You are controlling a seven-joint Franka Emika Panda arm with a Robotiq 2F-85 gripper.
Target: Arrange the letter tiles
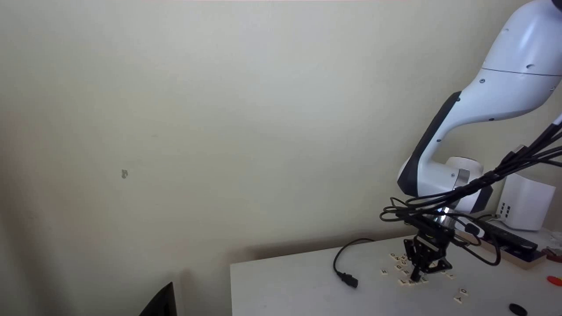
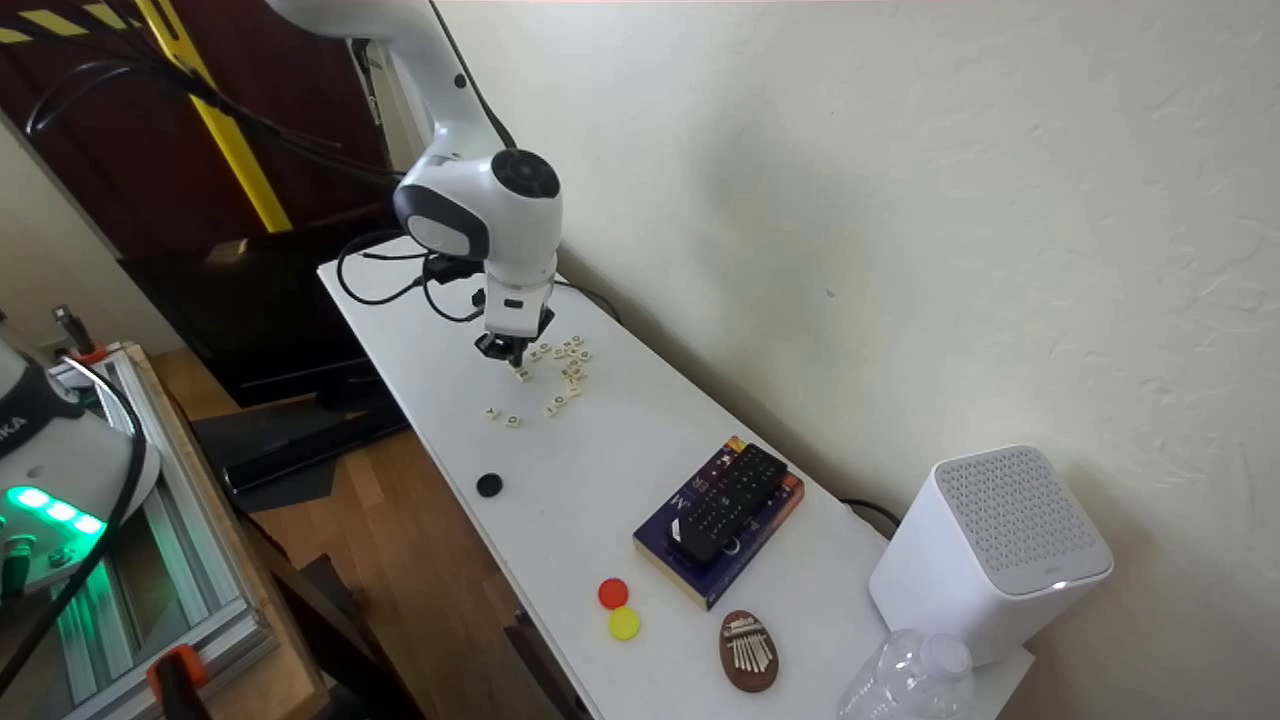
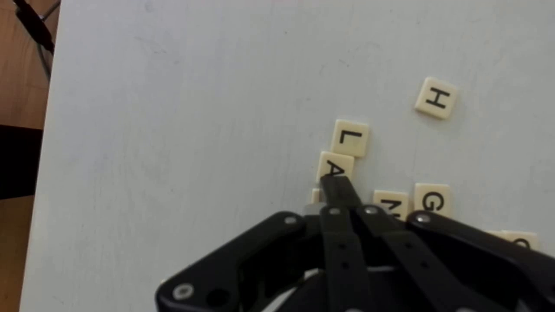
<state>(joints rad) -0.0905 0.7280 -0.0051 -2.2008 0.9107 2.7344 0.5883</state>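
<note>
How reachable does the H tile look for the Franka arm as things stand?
Likely yes: the H tile lies apart from the other tiles, bare tabletop around it, and the fingers are nearby, at the A tile. They're shut, so gripping it would probably mean opening first.

The white table (image 2: 590,500) bears letter tiles (image 3: 436,98), three discs (image 2: 613,593), a book (image 2: 738,550) and a kalimba (image 2: 748,652).

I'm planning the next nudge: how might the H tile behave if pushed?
Flat on the smooth-looking tabletop, the H tile should probably slide rather than roll. Its square edges suggest stiffness. Lying apart from the L tile, it may swivel if pushed off-centre.
</note>
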